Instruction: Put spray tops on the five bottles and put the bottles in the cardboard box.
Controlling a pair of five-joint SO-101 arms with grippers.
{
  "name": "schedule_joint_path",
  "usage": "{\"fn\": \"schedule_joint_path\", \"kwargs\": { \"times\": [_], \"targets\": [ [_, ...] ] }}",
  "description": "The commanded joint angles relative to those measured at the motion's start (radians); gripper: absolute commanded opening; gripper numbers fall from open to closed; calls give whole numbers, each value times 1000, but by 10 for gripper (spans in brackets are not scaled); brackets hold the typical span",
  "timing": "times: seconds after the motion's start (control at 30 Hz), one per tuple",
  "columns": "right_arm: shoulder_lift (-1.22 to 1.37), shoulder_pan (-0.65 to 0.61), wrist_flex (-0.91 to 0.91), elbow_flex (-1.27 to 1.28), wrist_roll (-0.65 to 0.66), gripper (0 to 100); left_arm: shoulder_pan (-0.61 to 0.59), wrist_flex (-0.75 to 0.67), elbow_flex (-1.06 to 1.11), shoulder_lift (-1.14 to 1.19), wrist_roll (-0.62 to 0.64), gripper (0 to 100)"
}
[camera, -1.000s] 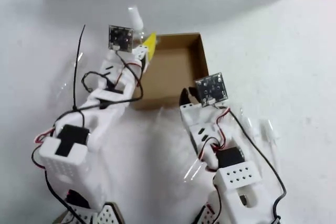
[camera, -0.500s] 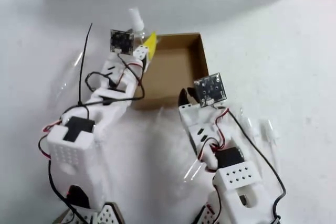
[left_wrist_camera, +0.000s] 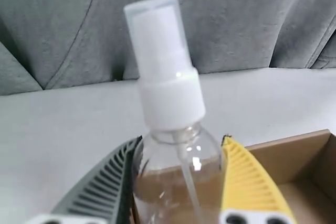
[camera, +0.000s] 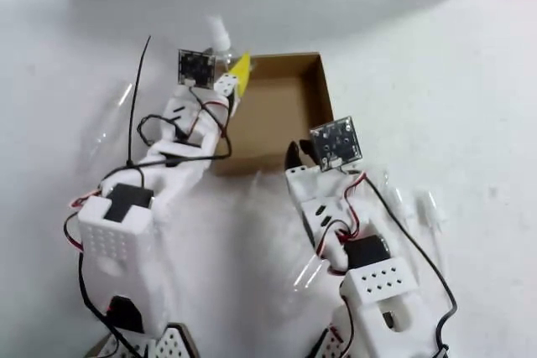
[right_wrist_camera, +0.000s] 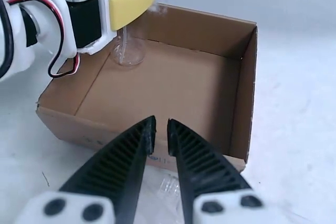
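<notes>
Our left gripper [left_wrist_camera: 179, 148] holds a clear bottle [left_wrist_camera: 176, 182] tight between its grey and yellow fingers [left_wrist_camera: 247, 182]. It grips the round body just under the neck. The white spray top [left_wrist_camera: 164, 72] is already on this bottle. In the right wrist view, the bottom of the bottle sits low inside the cardboard box [right_wrist_camera: 247, 82], close to a far corner. We cannot tell if it touches the box floor yet.

We think the step now is to set this bottle down in the box. To do it well, we should hold the bottle straight up and go down slowly until its bottom rests flat. Then we open the gripper and lift straight up, so that nothing bumps the spray top or tips the bottle over. Putting it right in the corner leaves room for the other four. The yellow side is near the box wall, so we must not push the box.

Our right gripper [right_wrist_camera: 161, 124] holds nothing. Its black fingers [right_wrist_camera: 199, 166] are almost closed, with a thin gap, just outside the near wall of the box. It is best kept out of the way. Loose spray tops [camera: 433, 209] lie on the desk [camera: 470, 81] beside the right arm.
</notes>
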Motion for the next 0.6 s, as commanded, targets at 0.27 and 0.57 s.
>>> {"fn": "schedule_joint_path", "kwargs": {
  "times": [0.27,0.57],
  "targets": [
    [2,-4,-4,-38,0,17,-16,17,-11,-10,-5,153],
    [2,-4,-4,-38,0,17,-18,18,-11,-10,-6,155]
  ]
}}
